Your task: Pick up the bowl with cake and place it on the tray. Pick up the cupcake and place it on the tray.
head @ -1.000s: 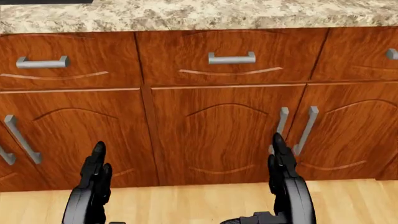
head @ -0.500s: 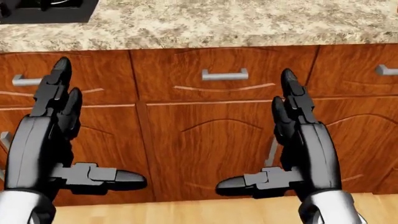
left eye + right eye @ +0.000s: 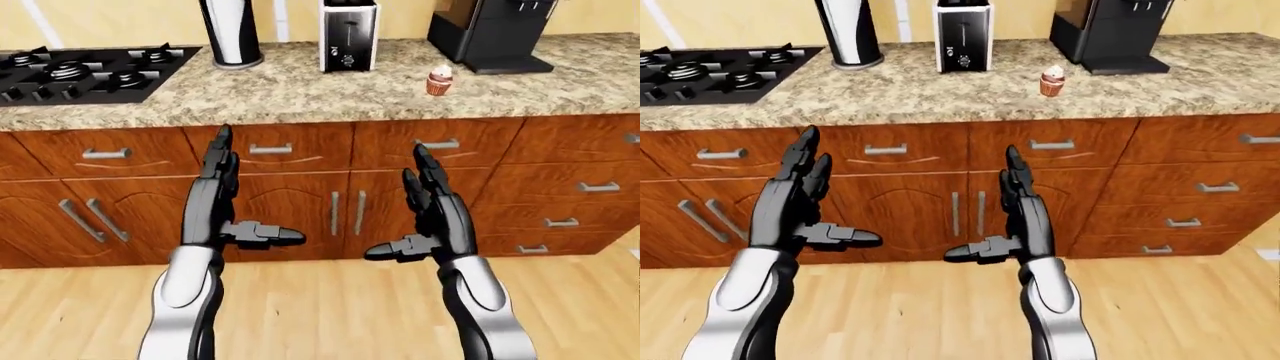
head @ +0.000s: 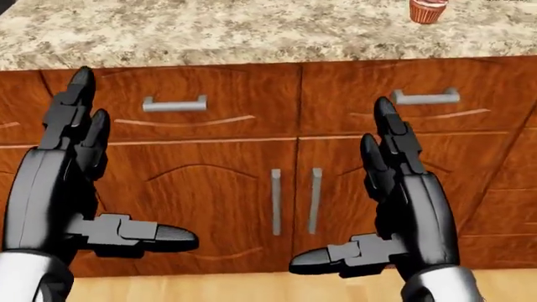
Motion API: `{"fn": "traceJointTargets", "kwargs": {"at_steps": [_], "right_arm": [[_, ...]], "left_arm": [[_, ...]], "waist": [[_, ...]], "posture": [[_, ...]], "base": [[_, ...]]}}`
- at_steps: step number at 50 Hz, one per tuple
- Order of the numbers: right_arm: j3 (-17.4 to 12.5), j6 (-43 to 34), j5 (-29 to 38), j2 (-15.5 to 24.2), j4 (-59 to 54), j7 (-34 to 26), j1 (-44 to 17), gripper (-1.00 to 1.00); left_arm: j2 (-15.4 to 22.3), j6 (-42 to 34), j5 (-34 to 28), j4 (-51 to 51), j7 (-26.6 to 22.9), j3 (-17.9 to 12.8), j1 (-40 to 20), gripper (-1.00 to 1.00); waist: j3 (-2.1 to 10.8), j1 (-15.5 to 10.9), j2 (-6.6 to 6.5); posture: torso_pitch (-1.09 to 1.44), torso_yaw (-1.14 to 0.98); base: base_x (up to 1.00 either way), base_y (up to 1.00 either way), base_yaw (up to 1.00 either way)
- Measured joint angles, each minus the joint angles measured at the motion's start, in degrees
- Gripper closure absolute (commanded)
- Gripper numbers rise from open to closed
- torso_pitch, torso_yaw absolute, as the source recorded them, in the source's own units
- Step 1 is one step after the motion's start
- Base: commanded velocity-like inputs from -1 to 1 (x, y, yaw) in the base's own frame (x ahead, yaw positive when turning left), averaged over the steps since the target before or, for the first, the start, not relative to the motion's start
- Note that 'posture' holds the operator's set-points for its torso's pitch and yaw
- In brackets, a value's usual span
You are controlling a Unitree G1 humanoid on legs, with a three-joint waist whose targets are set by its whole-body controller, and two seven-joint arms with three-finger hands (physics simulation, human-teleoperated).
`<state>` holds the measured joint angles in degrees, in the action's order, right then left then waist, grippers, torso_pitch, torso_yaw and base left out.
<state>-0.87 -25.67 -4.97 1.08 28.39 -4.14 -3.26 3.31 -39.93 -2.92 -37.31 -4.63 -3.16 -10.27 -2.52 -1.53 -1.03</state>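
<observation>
With both arms raised before the wooden cabinets [image 3: 300,199], I see my left hand [image 3: 222,202] and right hand [image 3: 428,217] spread wide, fingers pointing up, thumbs turned inward toward each other, gripping nothing. Above and just right of the right hand, the cupcake [image 3: 439,79] stands upright on the granite bench [image 3: 300,94], well apart from both hands. Farther up sit a toaster [image 3: 348,34] and a coffee machine [image 3: 490,34]; a black stove [image 3: 85,71] lies up-left of the left hand.
</observation>
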Motion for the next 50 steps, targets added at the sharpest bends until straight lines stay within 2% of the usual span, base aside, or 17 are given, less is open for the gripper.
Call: {"fn": "traceJointTargets", "kwargs": {"at_steps": [3, 6, 7, 10, 12, 13, 17, 25, 35, 38, 45, 50], "right_arm": [[0.0, -1.0, 0.0, 0.2, -0.2, -0.4, 0.7, -1.00], [-1.6, -0.7, -0.1, 0.4, 0.8, -0.2, 0.5, -1.00], [-2.1, -0.3, 0.0, 0.8, 0.6, -0.1, 0.4, -1.00], [-3.2, 0.6, 0.3, 0.8, -0.3, 0.3, 1.5, -1.00], [-2.8, 1.1, 0.4, 0.7, -0.8, 0.3, 1.6, -1.00], [-2.4, 0.9, 0.3, 0.6, -0.5, 0.3, 1.5, -1.00], [-1.4, -0.4, 0.3, 0.6, 2.0, 0.3, 0.9, -1.00], [-3.6, -1.3, 0.0, 1.0, 3.8, 0.6, 1.3, -1.00], [-3.9, -7.1, -0.2, 1.9, 9.9, 1.6, -1.9, -1.00], [-4.3, -8.8, -0.2, 2.1, 11.4, 1.6, -2.6, -1.00], [-4.9, -10.1, -1.1, 2.1, 13.3, 1.6, -3.1, -1.00], [-5.1, -9.5, -1.6, 2.0, 12.2, 1.6, -2.5, -1.00]], "left_arm": [[0.0, -1.0, 0.0, 0.7, -0.1, -0.2, 0.8, -1.00], [0.1, -0.9, 0.0, -0.5, -0.2, 0.2, -0.3, -1.00], [-0.4, -0.3, 0.0, -0.9, -0.3, 0.6, -0.3, -1.00], [-0.8, 0.4, 0.7, 0.4, -0.9, 2.0, 0.9, -1.00], [-0.6, 0.1, 0.8, 1.5, -1.1, 1.4, 1.3, -1.00], [-0.4, -0.2, 0.8, 1.7, -1.0, 0.8, 1.3, -1.00], [0.2, -1.8, 0.4, -0.4, -0.4, -0.8, -0.1, -1.00], [0.9, -3.8, 0.7, -3.3, -1.0, -0.3, -2.1, -1.00], [1.9, -8.6, 0.6, -5.1, -1.2, -1.6, -4.7, -1.00], [2.2, -9.3, 0.8, -5.1, -1.3, -1.7, -5.6, -1.00], [2.9, -11.6, 1.0, -6.9, -1.1, -2.6, -7.4, -1.00], [2.8, -10.9, 1.4, -6.8, -1.1, -2.4, -6.5, -1.00]], "waist": [[1.46, -0.4, 0.62], [1.15, 0.3, 2.98], [0.98, 1.1, 3.19], [0.37, 1.9, 3.19], [0.03, 1.5, 2.03], [0.00, 1.1, 1.85], [0.31, 1.3, 2.80], [0.72, 3.1, 3.24], [0.70, 3.7, 2.82], [1.34, 2.7, 2.73], [-0.27, 1.4, 0.92], [-0.83, 1.2, -0.79]], "posture": [[0.00, 0.00], [0.00, 0.00], [0.00, 0.00], [0.00, 0.00], [0.00, 0.00], [0.00, 0.00], [0.00, 0.00], [0.00, 0.00], [0.00, 0.00], [0.00, 0.00], [0.00, 0.00], [0.00, 0.00]], "base": [[0.00, -0.44, 0.00], [0.00, -0.57, 0.00], [0.00, -0.70, 0.00], [0.00, -0.69, 0.00], [0.00, -0.45, 0.00], [0.00, 0.00, 0.00], [0.00, 0.00, 0.00], [0.00, 0.00, 0.00], [0.01, 0.00, 0.00], [0.14, 0.00, 0.00], [0.37, 0.00, 0.00], [0.46, 0.00, 0.00]]}}
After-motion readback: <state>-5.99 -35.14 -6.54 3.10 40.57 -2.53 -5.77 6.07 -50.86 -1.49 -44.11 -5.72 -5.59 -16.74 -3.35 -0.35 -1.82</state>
